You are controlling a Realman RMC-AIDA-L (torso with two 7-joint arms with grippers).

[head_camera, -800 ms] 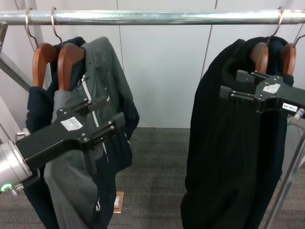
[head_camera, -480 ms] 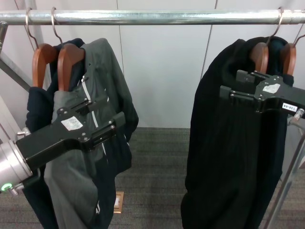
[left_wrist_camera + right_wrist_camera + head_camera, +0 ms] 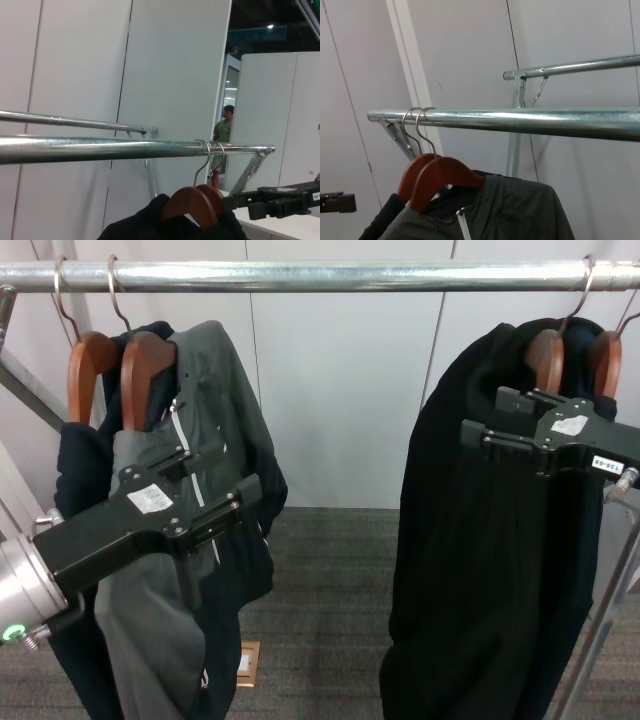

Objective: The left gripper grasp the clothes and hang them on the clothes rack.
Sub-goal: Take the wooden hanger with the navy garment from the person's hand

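Hovering at the lower left of the head view, left gripper (image 3: 240,468) angled up and to the right, fingers apart and clamped on nothing, tips just in front of the grey zip jacket (image 3: 215,380). Barely shifted against the frames a moment earlier; only the jacket's lower edge looks swung in slightly, so probably a pause rather than a fresh reach. Just behind and left of the jacket, another navy garment on its brown wooden hanger (image 3: 85,360), silver hook already over the clothes rack (image 3: 330,277) at the upper left of the frame; front hidden. Judged from this, hanging still to be done, with the left gripper empty and a fresh grasp to come next. Farther out, at the right of the frame, right gripper (image 3: 483,412) parked with fingers apart before the long black garments (image 3: 470,540), also hooked on the rail.
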